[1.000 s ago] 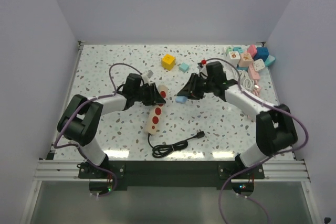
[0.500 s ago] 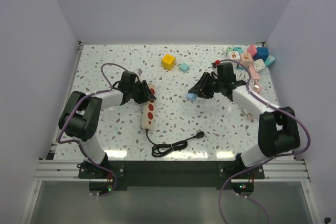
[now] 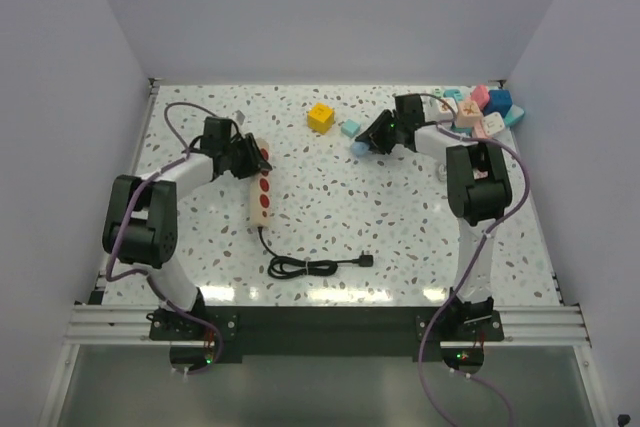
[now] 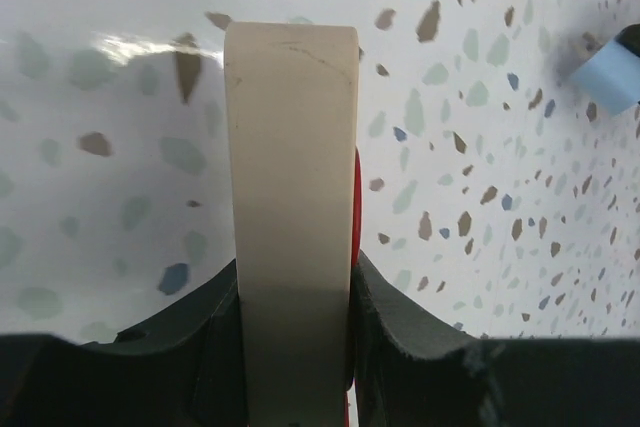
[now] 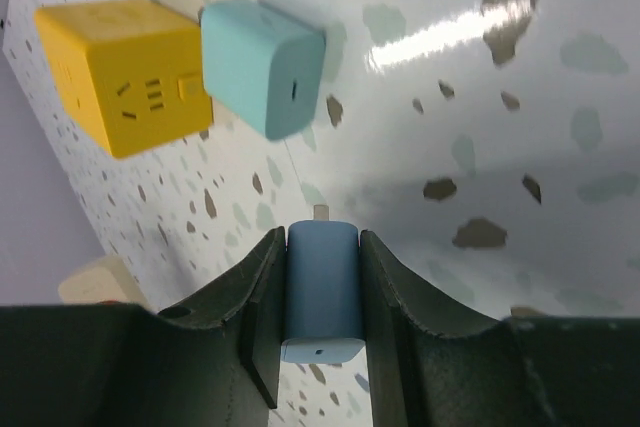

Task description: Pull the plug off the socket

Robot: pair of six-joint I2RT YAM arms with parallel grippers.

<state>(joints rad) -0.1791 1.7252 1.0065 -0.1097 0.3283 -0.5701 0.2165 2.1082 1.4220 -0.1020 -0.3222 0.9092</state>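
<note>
The cream power strip (image 3: 262, 187) with red sockets lies at the left of the table, its black cord (image 3: 305, 267) coiled toward the front. My left gripper (image 3: 243, 159) is shut on the strip's far end; in the left wrist view the strip (image 4: 292, 197) stands edge-on between the fingers. My right gripper (image 3: 368, 140) is shut on the light blue plug (image 3: 358, 147), apart from the strip, at the back middle of the table. In the right wrist view the blue plug (image 5: 322, 287) sits between the fingers with its prongs pointing away.
A yellow cube adapter (image 3: 320, 117) and a teal adapter (image 3: 350, 129) lie close to the right gripper; both show in the right wrist view, the yellow (image 5: 125, 75) and the teal (image 5: 262, 55). A heap of coloured adapters (image 3: 478, 112) fills the back right corner.
The left gripper has dragged the power strip left and back. The right gripper has carried the blue plug away from the strip, toward the back by the teal adapter.
</note>
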